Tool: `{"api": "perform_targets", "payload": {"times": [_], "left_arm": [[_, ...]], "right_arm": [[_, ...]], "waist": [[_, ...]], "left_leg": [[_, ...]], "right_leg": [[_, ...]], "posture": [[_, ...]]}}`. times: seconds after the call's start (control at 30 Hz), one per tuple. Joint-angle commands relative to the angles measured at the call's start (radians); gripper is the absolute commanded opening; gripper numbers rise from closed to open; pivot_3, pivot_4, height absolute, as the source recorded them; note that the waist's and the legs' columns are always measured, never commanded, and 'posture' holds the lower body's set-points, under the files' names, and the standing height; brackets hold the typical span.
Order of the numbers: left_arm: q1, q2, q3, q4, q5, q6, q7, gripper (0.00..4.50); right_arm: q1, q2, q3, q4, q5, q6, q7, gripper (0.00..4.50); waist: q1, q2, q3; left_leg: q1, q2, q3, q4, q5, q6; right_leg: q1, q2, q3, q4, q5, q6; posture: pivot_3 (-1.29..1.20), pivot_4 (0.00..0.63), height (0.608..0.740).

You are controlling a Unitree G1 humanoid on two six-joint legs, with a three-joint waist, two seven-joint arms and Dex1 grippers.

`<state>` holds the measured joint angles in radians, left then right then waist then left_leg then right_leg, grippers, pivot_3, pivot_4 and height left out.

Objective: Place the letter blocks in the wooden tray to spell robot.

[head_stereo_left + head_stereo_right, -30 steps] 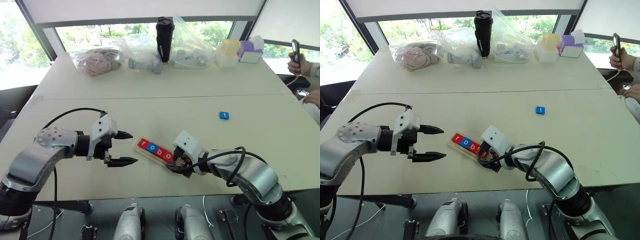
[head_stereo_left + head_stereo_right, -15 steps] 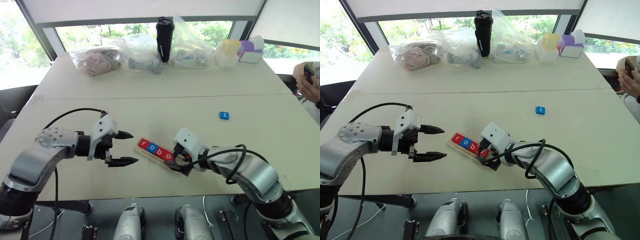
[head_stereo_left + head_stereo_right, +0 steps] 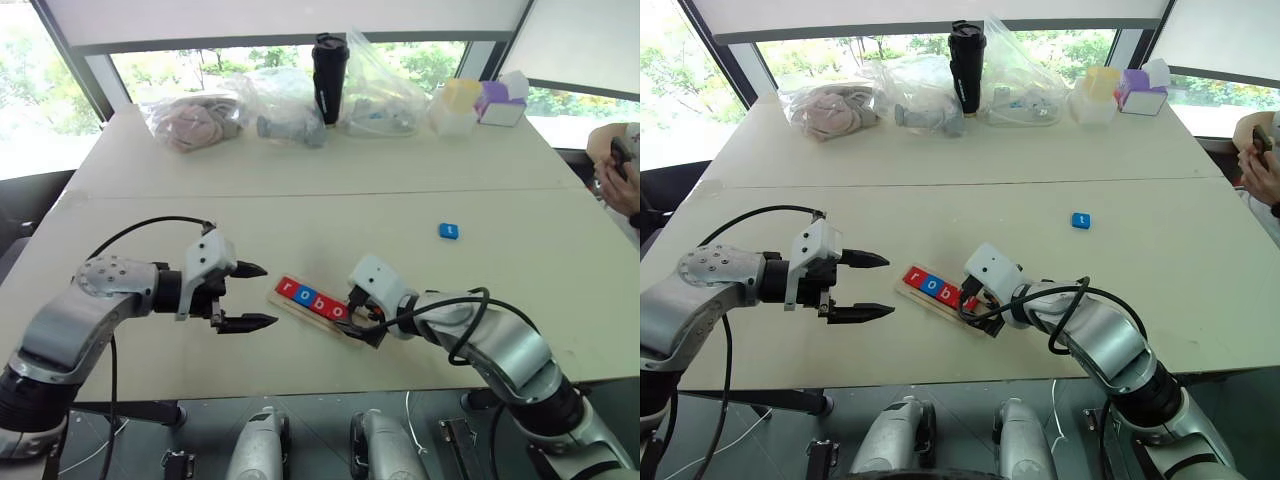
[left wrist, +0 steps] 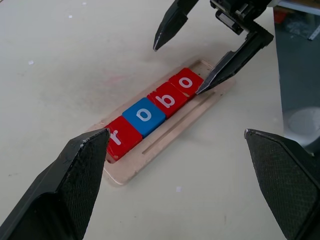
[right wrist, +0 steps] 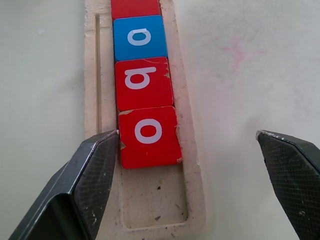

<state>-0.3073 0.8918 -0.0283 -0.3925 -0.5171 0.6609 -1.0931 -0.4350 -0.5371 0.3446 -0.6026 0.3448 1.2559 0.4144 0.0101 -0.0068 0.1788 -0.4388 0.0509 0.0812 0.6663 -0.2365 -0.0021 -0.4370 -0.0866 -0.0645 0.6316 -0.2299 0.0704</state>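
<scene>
Black fingers of the right gripper [image 4: 200, 47] are standing spread and empty over the wooden tray [image 4: 165, 137], one tip just beside the last red o [image 5: 148, 136]. A sideways nudge could be knocking the seated r, o, b, o out of line. The left gripper [image 3: 247, 296] is hanging splayed at nine o'clock. The right wrist view is showing the empty slot; the head views are showing the blue t block [image 3: 448, 231] at two o'clock, well apart.
</scene>
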Motion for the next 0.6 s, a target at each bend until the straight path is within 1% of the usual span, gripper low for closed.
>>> {"api": "perform_targets", "payload": {"times": [0.03,0.1,0.13,0.2,0.23,0.3,0.37,0.43,0.5,0.6], "left_arm": [[-0.003,0.003,0.001,-0.021,-0.002,-0.008,0.000,4.50],[-0.003,0.006,0.004,-0.020,-0.003,-0.008,-0.004,4.50],[-0.006,0.008,0.006,-0.018,-0.004,-0.007,-0.007,4.50],[-0.015,0.009,0.009,-0.014,-0.009,-0.004,-0.012,4.50],[-0.023,0.008,0.010,-0.011,-0.011,-0.004,-0.014,4.50],[-0.036,0.005,0.012,-0.003,-0.011,-0.006,-0.019,4.50],[-0.046,-0.001,0.009,0.003,-0.007,-0.010,-0.020,4.50],[-0.051,-0.009,0.004,0.005,-0.005,-0.011,-0.016,4.50],[-0.048,-0.019,-0.005,0.003,-0.001,-0.013,-0.010,4.50],[-0.034,-0.024,-0.005,-0.009,0.002,-0.013,-0.007,4.50]], "right_arm": [[-0.044,0.039,-0.159,-0.072,0.109,-0.061,0.084,4.48],[-0.083,0.059,-0.304,-0.065,0.211,-0.061,0.141,4.48],[-0.109,0.049,-0.379,-0.039,0.248,-0.063,0.164,4.48],[-0.148,-0.001,-0.484,0.043,0.270,-0.077,0.190,4.48],[-0.158,-0.051,-0.510,0.112,0.241,-0.094,0.192,4.48],[-0.173,-0.130,-0.510,0.246,0.165,-0.118,0.159,4.48],[-0.201,-0.152,-0.508,0.394,0.096,-0.108,0.071,4.48],[-0.220,-0.126,-0.507,0.496,0.052,-0.138,0.009,4.48],[-0.241,-0.072,-0.496,0.576,0.015,-0.172,-0.049,4.48],[-0.285,0.034,-0.528,0.717,-0.046,-0.221,-0.186,4.48]], "waist": [[0.000,0.000,0.000],[0.000,0.000,0.000],[0.001,0.000,0.000],[0.003,0.000,0.000],[0.005,0.000,0.000],[0.006,-0.001,0.000],[0.001,-0.001,0.000],[-0.006,-0.001,0.000],[-0.017,-0.001,0.000],[-0.030,0.000,0.000]], "left_leg": [[-0.001,0.000,0.000,0.000,0.000,0.000],[-0.001,0.000,0.000,0.000,0.000,0.000],[-0.002,0.000,0.000,0.000,0.000,0.000],[-0.002,0.000,0.000,0.000,0.000,0.000],[-0.002,0.000,0.000,0.000,0.000,0.000],[-0.002,-0.001,0.001,0.000,0.000,0.000],[-0.002,-0.002,0.002,0.001,0.000,0.000],[-0.002,-0.002,0.003,0.000,0.000,0.000],[-0.002,-0.001,0.003,-0.001,0.000,0.000],[-0.002,0.001,0.002,-0.002,0.000,0.000]], "right_leg": [[-0.001,0.000,0.000,0.000,0.000,0.000],[-0.001,0.000,0.000,0.000,0.000,0.000],[-0.001,0.000,0.000,0.000,0.000,0.000],[-0.001,0.000,0.000,0.000,0.000,0.000],[-0.001,0.000,0.000,0.000,0.000,0.000],[0.001,0.000,-0.001,-0.001,0.000,0.000],[0.001,-0.001,0.000,-0.002,0.000,0.000],[0.000,-0.001,0.000,-0.002,0.000,0.000],[-0.002,0.000,0.000,-0.001,0.000,0.000],[-0.004,0.005,0.002,0.001,0.002,0.004]], "posture": [[0.00,0.150,0.740],[0.00,0.150,0.740],[0.00,0.150,0.740],[0.00,0.150,0.740],[0.00,0.150,0.740],[0.00,0.150,0.740],[0.00,0.150,0.740],[0.00,0.150,0.740],[0.00,0.150,0.740],[0.00,0.150,0.740]]}}
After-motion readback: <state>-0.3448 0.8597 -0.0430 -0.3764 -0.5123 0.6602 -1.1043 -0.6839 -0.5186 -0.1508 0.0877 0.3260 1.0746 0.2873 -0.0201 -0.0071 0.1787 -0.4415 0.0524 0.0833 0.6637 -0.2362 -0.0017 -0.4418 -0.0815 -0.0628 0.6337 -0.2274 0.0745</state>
